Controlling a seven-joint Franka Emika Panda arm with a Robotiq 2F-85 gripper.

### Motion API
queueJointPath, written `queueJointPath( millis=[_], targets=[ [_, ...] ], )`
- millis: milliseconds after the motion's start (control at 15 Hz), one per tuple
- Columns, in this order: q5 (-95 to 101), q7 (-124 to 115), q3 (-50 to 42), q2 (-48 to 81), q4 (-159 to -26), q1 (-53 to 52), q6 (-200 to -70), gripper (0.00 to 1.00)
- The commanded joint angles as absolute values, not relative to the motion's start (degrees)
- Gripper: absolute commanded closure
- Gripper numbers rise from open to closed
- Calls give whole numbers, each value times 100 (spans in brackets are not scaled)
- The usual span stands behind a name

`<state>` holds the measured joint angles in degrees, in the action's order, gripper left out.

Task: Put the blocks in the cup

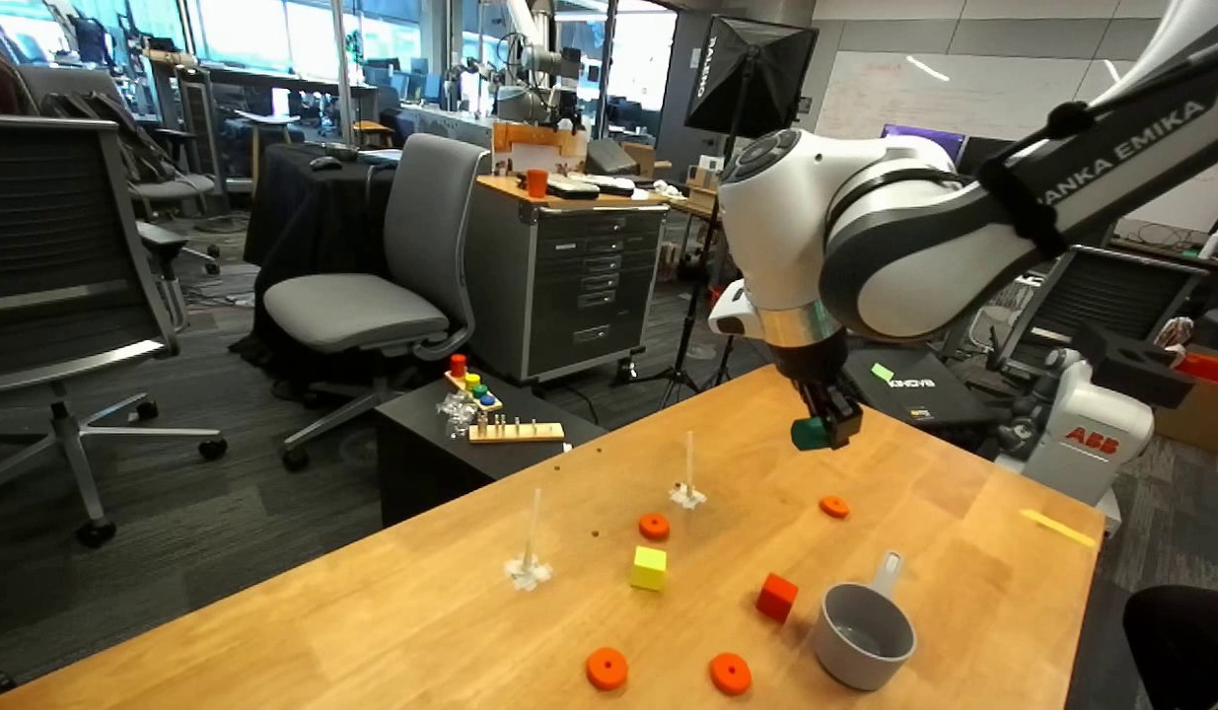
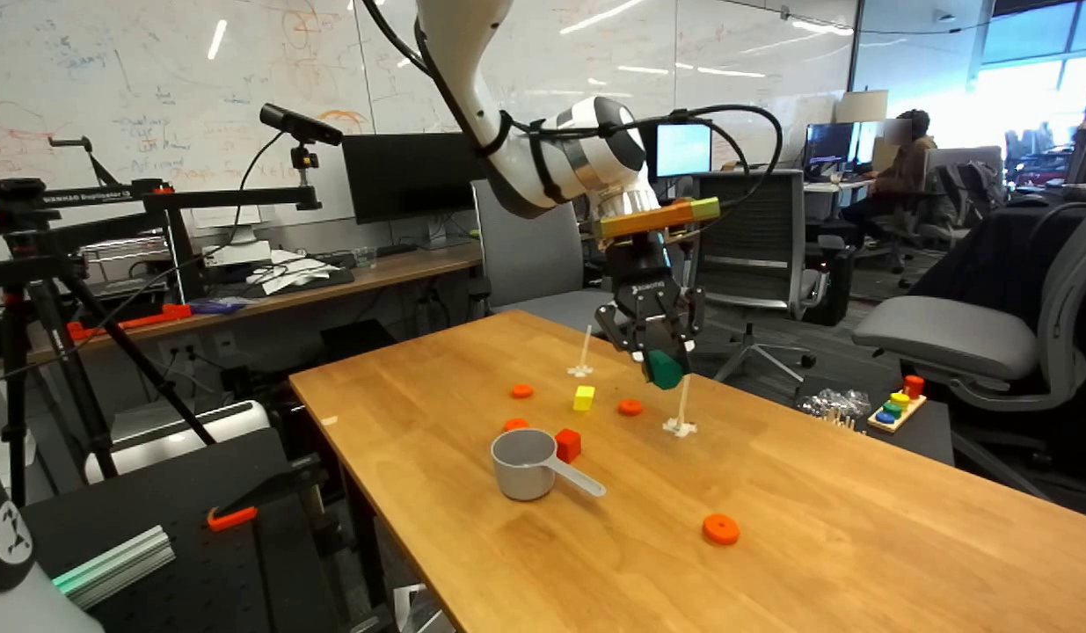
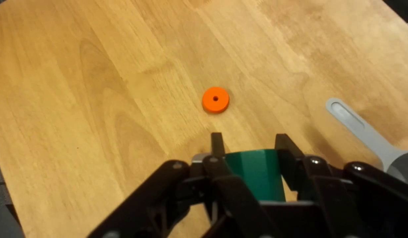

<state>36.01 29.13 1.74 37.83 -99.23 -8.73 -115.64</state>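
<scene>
My gripper (image 3: 249, 145) is shut on a green block (image 3: 256, 172), a faceted piece held between the two fingers. In both exterior views the green block (image 1: 809, 434) (image 2: 664, 370) is up in the air above the table. The grey cup (image 1: 863, 646) (image 2: 523, 470) stands upright on the table; its handle (image 3: 359, 127) shows at the right of the wrist view. A red block (image 1: 777, 598) (image 2: 568, 445) sits close beside the cup. A yellow block (image 1: 649, 569) (image 2: 584, 398) is farther off. Several flat orange discs (image 1: 833, 507) (image 3: 215, 99) lie around them.
Two thin upright pegs (image 1: 689, 468) (image 1: 535, 532) are taped to the wooden table (image 1: 392, 602). A low black stand (image 1: 421, 463) with a wooden peg toy (image 1: 516, 432) is beside the table. Chairs and desks are around it.
</scene>
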Motion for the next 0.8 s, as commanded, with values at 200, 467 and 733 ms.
queueJointPath(
  millis=[200,467,733],
  targets=[
    [4613,2642,517,2564,-12215,-905,-12435,82],
    [5117,2508,731,2126,-13174,-894,-12774,82],
    [5478,2575,905,1706,-13865,-826,-13203,82]
  ],
)
